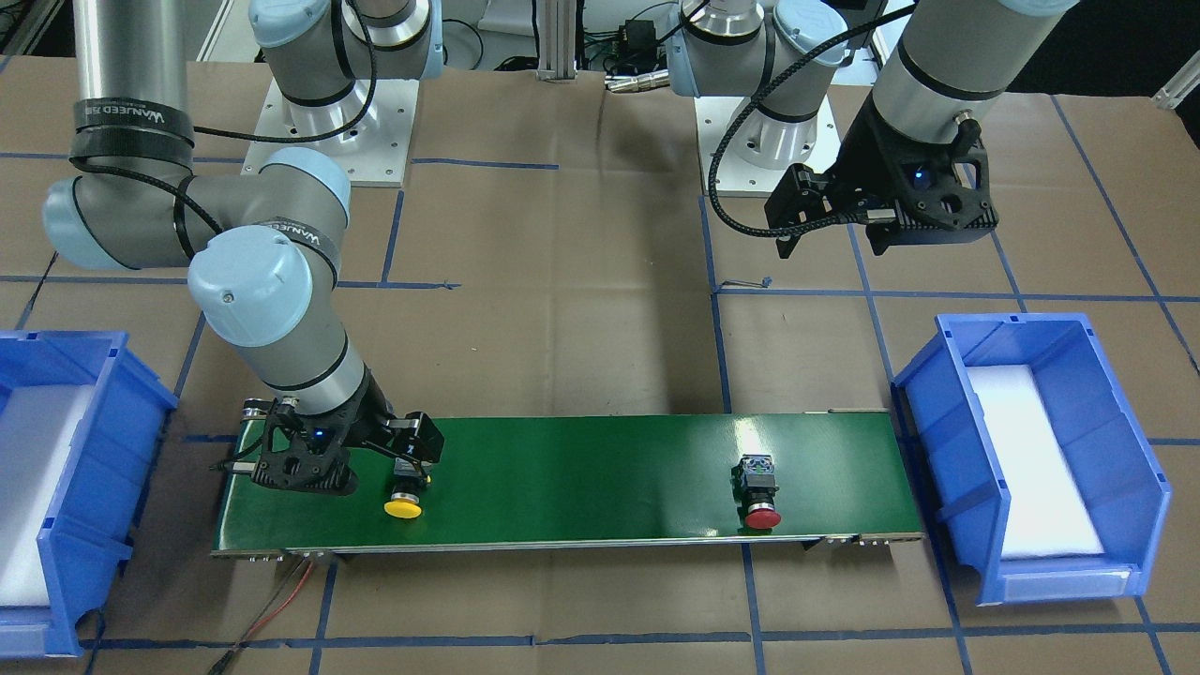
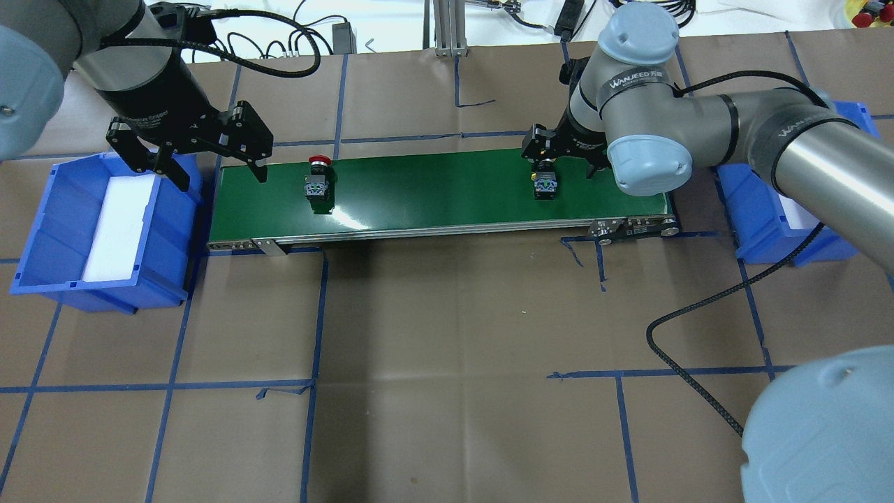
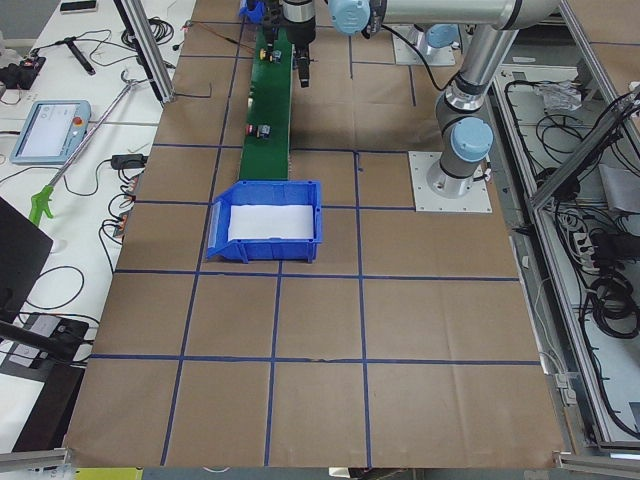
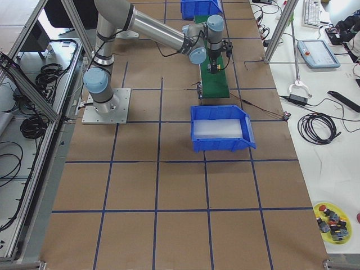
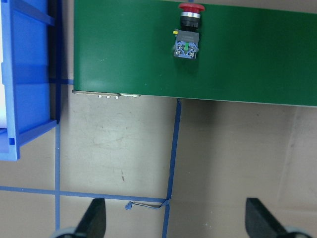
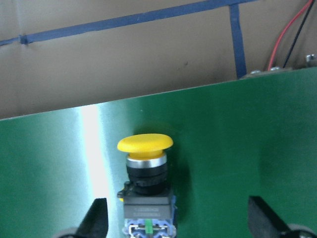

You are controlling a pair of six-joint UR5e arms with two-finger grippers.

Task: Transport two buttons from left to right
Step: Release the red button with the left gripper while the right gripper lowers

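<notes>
The yellow-capped button (image 1: 404,502) lies on its side on the green belt (image 1: 581,478) at the robot's right end. It also shows in the overhead view (image 2: 545,185) and the right wrist view (image 6: 146,168). My right gripper (image 1: 411,466) is low over its black body, open, with the fingers (image 6: 96,220) wide apart on either side and the body nearer one finger. The red-capped button (image 1: 761,492) (image 2: 318,183) lies on the belt near the robot's left end, (image 5: 188,34). My left gripper (image 2: 216,171) hangs open and empty above the brown paper beside the belt's left part, apart from the red button.
A blue bin (image 2: 167,237) with a white liner stands past the belt's left end. A second blue bin (image 2: 761,223) stands past the right end, partly hidden by the right arm. Brown paper with blue tape lines covers the table. A red and black wire (image 1: 281,605) trails from the belt's right end.
</notes>
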